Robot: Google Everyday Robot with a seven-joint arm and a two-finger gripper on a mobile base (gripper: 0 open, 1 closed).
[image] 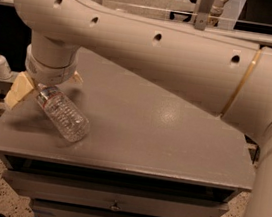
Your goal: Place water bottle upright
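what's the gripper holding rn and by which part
Nothing: the gripper sits over the neck end of the water bottle, but its fingers are still wide open.

Cream holed arm (153, 57), tan hand (45, 90) lower left
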